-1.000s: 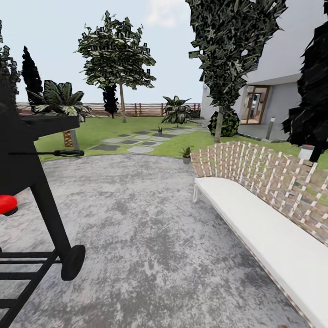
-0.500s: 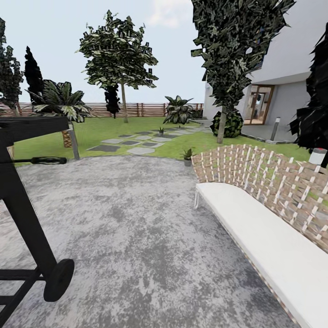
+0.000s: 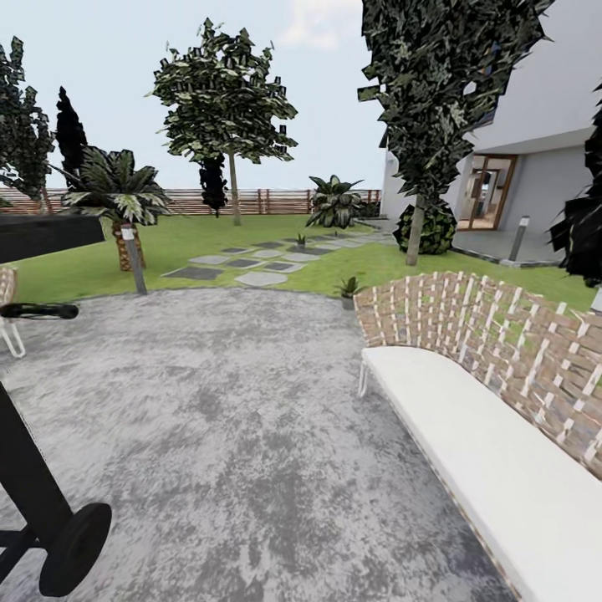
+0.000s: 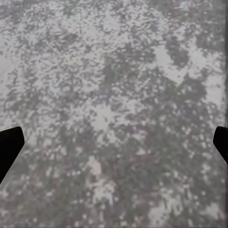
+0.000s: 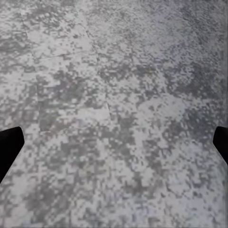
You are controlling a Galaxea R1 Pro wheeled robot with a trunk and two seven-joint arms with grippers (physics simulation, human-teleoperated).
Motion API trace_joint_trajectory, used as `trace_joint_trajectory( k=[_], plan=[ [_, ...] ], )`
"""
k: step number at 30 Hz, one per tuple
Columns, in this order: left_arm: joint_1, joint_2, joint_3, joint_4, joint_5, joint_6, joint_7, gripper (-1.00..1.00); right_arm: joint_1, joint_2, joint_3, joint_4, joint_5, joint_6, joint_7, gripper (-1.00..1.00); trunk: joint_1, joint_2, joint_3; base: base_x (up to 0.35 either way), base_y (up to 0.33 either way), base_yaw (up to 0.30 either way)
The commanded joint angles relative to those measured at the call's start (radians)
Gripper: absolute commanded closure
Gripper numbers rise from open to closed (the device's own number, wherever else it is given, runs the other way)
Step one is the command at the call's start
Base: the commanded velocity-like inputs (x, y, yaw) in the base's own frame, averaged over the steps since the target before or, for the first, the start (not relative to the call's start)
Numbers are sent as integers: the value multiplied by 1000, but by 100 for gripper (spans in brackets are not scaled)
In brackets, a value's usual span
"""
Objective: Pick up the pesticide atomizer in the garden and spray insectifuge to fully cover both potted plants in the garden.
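Left hand and right hand: each shows two dark fingertips at the frame's side edges, spread wide apart, empty, above mottled grey patio. In the head view, one potted plant sits mid-frame at the patio's edge, beside a woven bench; another stands farther back among stepping stones (very small). A black grill occupies the lower left.
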Motion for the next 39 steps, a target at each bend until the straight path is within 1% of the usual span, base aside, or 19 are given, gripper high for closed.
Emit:
trace_joint_trajectory(
  k=[1, 13, 19, 30, 39],
  plan=[
    [-1, 0, 0, 1, -4, -3, 0, -100, -1, 0, -1, 2, 8, -2, -7, -100, 0, 0, -1, 305, -149, 0],
    [-1, 0, 0, 0, -2, -3, 0, -100, -1, 0, -1, 7, 7, -2, -7, -100, 0, 0, -1, 305, -148, 19],
    [-1, 0, 0, 0, -2, -3, 0, -100, 0, 0, 1, 7, 7, -2, -7, -100, 0, 0, -1, 318, -115, 231],
    [-1, 0, 0, -1, -2, -3, 0, -100, -1, 0, 1, 7, 7, -2, -7, -100, 0, 0, -1, 339, -9, 269],
    [-1, 0, 0, 0, -2, -3, 0, -100, -1, 0, -4, 7, 8, -2, -8, -100, 0, 0, -1, 340, 10, 39]
  ],
)
